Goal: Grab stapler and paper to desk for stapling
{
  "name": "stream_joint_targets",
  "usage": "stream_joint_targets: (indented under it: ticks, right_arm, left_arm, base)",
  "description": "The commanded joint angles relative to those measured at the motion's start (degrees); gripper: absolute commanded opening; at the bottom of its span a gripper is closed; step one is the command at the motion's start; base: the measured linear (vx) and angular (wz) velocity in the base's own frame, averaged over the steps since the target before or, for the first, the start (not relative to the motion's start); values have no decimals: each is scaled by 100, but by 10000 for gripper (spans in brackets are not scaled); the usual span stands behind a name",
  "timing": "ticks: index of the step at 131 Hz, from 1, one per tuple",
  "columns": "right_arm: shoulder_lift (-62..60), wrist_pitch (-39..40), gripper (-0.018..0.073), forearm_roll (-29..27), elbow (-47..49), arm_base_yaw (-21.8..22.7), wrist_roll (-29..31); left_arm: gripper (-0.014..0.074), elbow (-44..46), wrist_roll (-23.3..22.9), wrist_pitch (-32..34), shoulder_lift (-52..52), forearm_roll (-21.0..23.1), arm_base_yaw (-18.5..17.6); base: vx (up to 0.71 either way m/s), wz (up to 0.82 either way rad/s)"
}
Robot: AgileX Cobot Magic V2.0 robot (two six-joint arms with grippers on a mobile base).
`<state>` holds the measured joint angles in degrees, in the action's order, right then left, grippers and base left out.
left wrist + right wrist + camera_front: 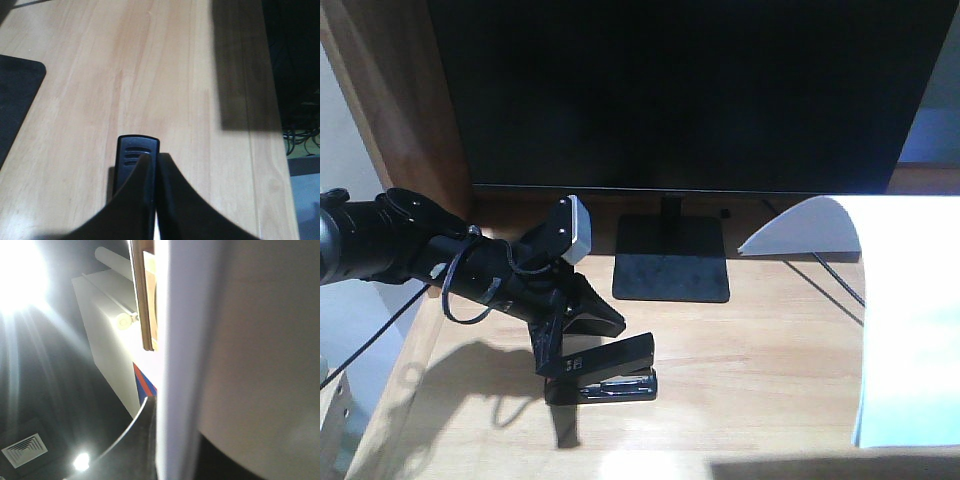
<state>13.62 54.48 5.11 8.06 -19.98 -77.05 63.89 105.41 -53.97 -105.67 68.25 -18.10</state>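
The black stapler [605, 368] sits on the light wood desk [750, 360], front left, in front of the monitor stand. My left gripper [152, 156] is shut, its fingertips pressed together and lying over the stapler's top [131, 150]; nothing shows between them. The white paper [910, 320] is held up over the right side of the desk, its top corner curling left. In the right wrist view my right gripper [167, 407] is shut on the paper [185, 365], one dark finger [142, 440] against the sheet's left face. The right gripper is out of the front view.
A large black monitor [680, 90] fills the back, on a flat black stand [670, 260]. A dark cable [830, 275] runs beside the stand under the paper. A wooden panel [410, 110] rises at the left. The desk's left edge [390, 390] is close to my left arm.
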Motion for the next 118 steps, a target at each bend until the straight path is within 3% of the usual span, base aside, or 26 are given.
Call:
stream_joint_targets:
  ticks: [1, 50, 118]
  right_arm:
    - [59, 245, -6, 40, 142, 0, 26]
    - [59, 245, -6, 40, 142, 0, 26]
    - [59, 245, -6, 40, 142, 0, 26]
  left_arm:
    - [-8, 141, -31, 2, 272, 283, -47]
    - [-6, 141, 358, 436, -14, 331, -289]
    - [-6, 141, 367, 491, -250, 335, -294]
  base:
    - [0, 0]
    - [0, 0]
    - [0, 0]
